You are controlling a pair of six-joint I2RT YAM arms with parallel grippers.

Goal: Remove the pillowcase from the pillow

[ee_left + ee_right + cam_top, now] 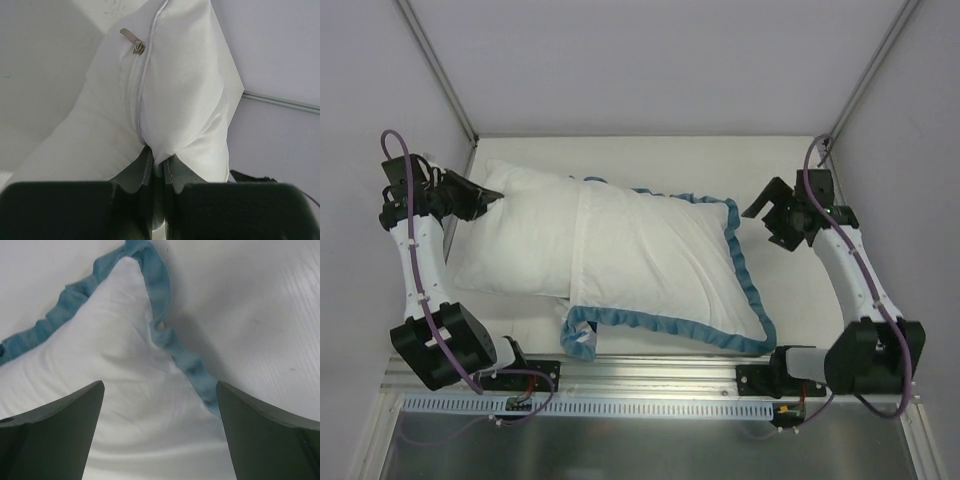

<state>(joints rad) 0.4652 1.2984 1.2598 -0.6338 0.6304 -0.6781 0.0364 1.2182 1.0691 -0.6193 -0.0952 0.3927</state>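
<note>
The plain white pillow (520, 240) sticks out to the left from the pillowcase (660, 265), which lies white side up with a teal ruffled edge (750, 290) and still covers the pillow's right part. My left gripper (492, 198) is shut on the pillow's far left corner. In the left wrist view the pillow (185, 90) shows its zip seam and zip pull (134, 42), pinched at my left gripper (159, 162). My right gripper (765, 215) is open and empty, above the pillowcase's far right corner. The right wrist view shows this gripper (160, 390) over the pillowcase (115, 340) and its ruffle (157, 285).
The white table (790, 160) is closed in by grey walls at the back and sides. A metal rail (650, 375) runs along the near edge by the arm bases. A patterned bit of the pillowcase (582, 340) folds out at the near left.
</note>
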